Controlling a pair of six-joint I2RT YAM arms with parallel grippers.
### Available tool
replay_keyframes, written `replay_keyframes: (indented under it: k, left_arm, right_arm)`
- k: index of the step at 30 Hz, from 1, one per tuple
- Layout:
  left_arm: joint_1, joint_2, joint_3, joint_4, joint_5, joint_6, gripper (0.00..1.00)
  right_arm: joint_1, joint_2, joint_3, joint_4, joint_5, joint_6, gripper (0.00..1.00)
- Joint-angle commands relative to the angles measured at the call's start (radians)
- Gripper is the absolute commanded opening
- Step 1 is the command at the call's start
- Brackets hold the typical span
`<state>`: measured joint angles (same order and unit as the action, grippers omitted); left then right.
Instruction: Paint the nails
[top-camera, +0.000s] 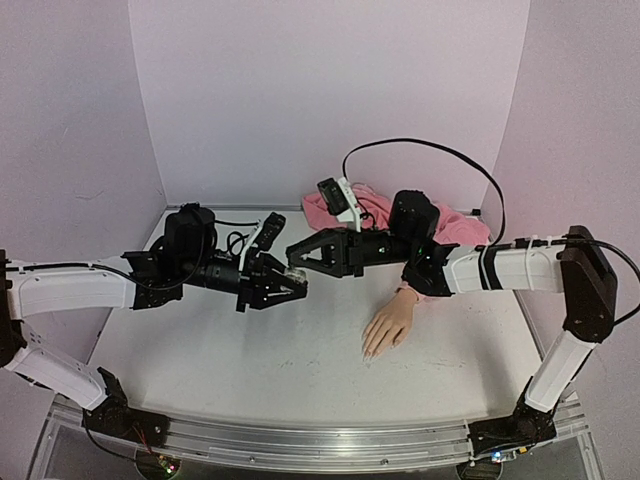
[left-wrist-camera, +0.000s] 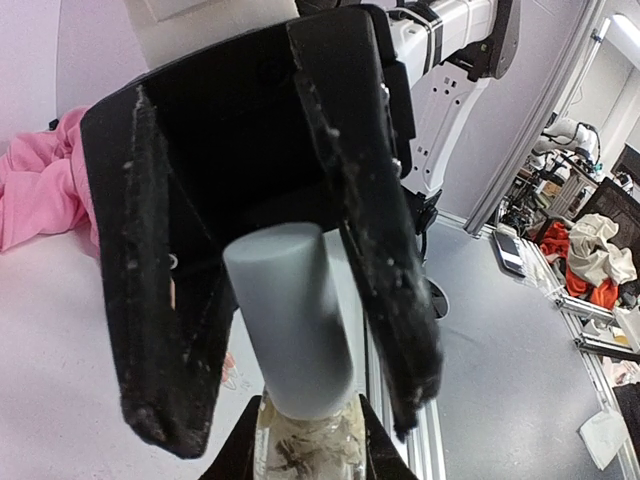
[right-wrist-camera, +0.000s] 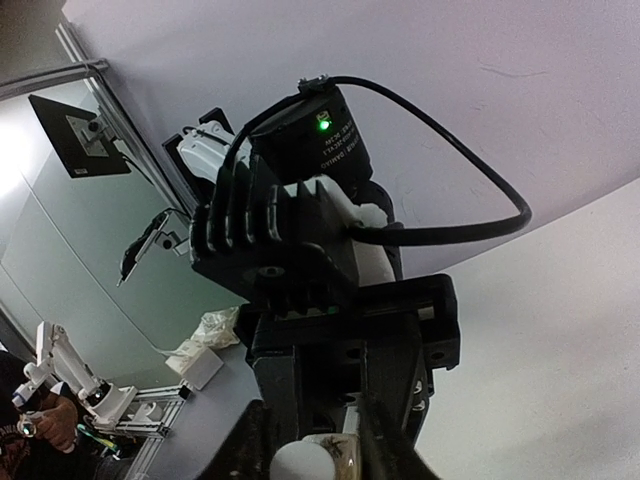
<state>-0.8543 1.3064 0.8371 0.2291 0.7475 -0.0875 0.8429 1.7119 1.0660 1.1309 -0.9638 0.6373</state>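
Near, right of centre: the mannequin hand (top-camera: 390, 322) lies palm-down on the counter (top-camera: 250, 370), pale nails (top-camera: 368, 352) pointing at the near edge. Farther back and to its left, the arms meet above the counter. The left tool (top-camera: 296, 280) is clamped on a small clear bottle (left-wrist-camera: 305, 445), and the right tool (top-camera: 295, 258) is narrowed onto its grey cap (left-wrist-camera: 290, 320). Far right, the pink sleeve (top-camera: 460, 228) lies bunched.

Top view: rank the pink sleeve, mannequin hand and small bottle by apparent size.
1. Pink sleeve: largest, even with the right arm hiding part of it.
2. Mannequin hand: clearly smaller.
3. Small bottle: tiny and mostly hidden.
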Motion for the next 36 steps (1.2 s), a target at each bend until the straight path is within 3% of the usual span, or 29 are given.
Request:
replay_keyframes:
  k: [1,6,14,18,23,26,29,33,36]
  left_arm:
    - [0.000,-0.016,0.011,0.062,0.027,-0.001,0.00]
    - [0.000,-0.019,0.005,0.062,0.027,0.002,0.00]
    - [0.001,-0.006,0.006,0.062,0.041,0.006,0.00]
    - [0.005,0.002,0.009,0.062,0.032,-0.001,0.00]
    - [0.015,-0.014,0.032,0.062,-0.062,-0.031,0.00]
    - [0.015,-0.037,0.039,0.062,-0.198,-0.017,0.00]
    - [0.015,-0.051,0.044,0.062,-0.370,0.010,0.00]
    - [0.007,-0.047,0.070,0.079,-0.664,0.043,0.00]
    - [-0.021,-0.023,0.092,0.127,-0.808,0.083,0.00]
  right_arm:
    - [0.002,-0.019,0.006,0.102,-0.002,0.016,0.37]
    - [-0.001,-0.026,-0.001,0.102,0.002,0.018,0.36]
    - [-0.002,-0.021,0.003,0.102,-0.007,0.021,0.25]
    - [0.002,-0.002,0.017,0.102,-0.021,0.025,0.03]
    - [0.025,0.028,0.002,0.073,0.037,-0.022,0.00]
    - [0.054,0.062,0.039,-0.090,0.155,-0.112,0.00]
    - [0.122,0.081,0.087,-0.244,0.367,-0.179,0.00]
    - [0.229,0.141,0.165,-0.447,0.865,-0.040,0.00]
    - [0.311,0.215,0.262,-0.565,1.060,0.069,0.00]
